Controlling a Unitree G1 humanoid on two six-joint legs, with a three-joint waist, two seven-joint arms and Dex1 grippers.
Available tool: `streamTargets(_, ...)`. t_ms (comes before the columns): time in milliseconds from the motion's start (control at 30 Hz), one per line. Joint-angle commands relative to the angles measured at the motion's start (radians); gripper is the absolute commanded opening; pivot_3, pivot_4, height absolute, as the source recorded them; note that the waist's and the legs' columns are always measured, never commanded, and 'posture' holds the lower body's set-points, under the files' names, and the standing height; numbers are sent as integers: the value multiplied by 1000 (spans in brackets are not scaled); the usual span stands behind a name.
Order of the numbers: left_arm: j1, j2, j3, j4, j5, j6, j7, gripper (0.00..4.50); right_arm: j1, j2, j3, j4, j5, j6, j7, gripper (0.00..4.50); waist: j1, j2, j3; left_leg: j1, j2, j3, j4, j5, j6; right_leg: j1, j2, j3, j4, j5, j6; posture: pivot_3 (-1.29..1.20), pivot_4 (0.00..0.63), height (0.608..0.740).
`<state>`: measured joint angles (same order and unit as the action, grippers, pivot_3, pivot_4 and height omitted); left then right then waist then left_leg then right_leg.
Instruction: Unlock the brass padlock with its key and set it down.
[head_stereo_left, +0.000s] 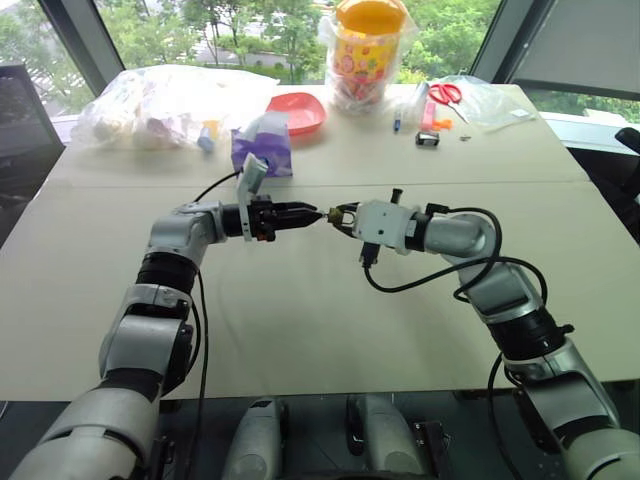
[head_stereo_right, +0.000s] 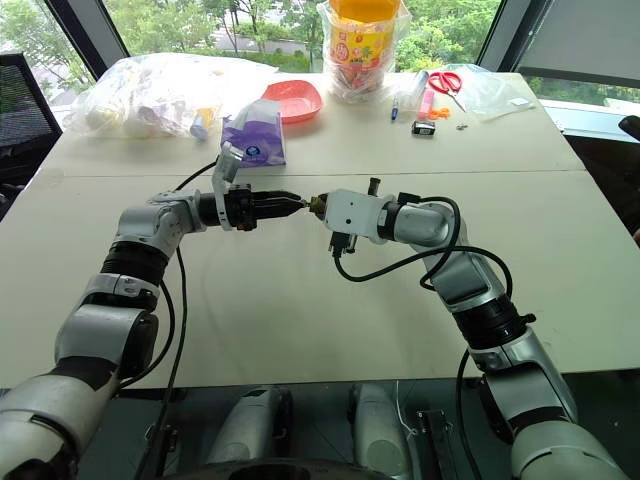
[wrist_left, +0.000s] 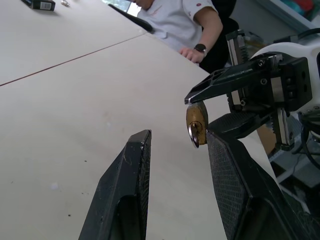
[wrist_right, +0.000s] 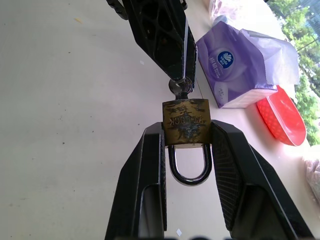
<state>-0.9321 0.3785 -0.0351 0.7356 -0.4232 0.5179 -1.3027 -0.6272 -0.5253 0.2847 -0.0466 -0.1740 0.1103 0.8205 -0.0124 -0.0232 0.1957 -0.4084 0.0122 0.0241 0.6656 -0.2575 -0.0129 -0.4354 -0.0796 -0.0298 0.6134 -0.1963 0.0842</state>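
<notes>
Brass padlock (wrist_right: 186, 122) with silvery shackle sits clamped in the right hand (wrist_right: 186, 145) at frame centre, above the beige table (head_stereo_left: 300, 330). Left hand (wrist_left: 172, 150), narrowly parted, flanks the silvery key (wrist_right: 180, 86) in its keyhole.

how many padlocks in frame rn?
1. The brass padlock is clamped between the right claw fingers above the table, shackle toward the wrist, key in its keyhole. The bags at the far edge may hide others.

The near table (head_stereo_left: 300, 330) under both arms lies bare, while the tissue pack (head_stereo_left: 263, 146), red dish (head_stereo_left: 297, 112), bags (head_stereo_left: 165, 105) and jar (head_stereo_left: 370, 45) crowd its far edge.
</notes>
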Motion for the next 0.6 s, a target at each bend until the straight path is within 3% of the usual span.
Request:
streamTargets(33, -22, -10, 17, -16, 2, -17, -12, 1778, -20, 11, -13, -59, 9, -2, -9, 687, 0, 0, 0, 0, 0, 0, 0, 0, 0, 0, 0, 0, 0, 0, 0, 0, 150, 740)
streamTargets(233, -25, -21, 19, -12, 15, -33, -9, 41, -18, 15, -10, -64, 9, 2, -7, 687, 0, 0, 0, 0, 0, 0, 0, 0, 0, 0, 0, 0, 0, 0, 0, 0, 150, 740)
streamTargets(433, -3, -12, -10, -28, 62, -86, -24, 41, -20, 19, -12, -62, 15, 7, -5, 687, 0, 0, 0, 0, 0, 0, 0, 0, 0, 0, 0, 0, 0, 0, 0, 0, 150, 740)
streamTargets(600, 43, -11, -38, -83, 144, -267, 14, 41, -12, 47, -40, -84, 83, 84, 13, 687, 0, 0, 0, 0, 0, 0, 0, 0, 0, 0, 0, 0, 0, 0, 0, 0, 150, 740)
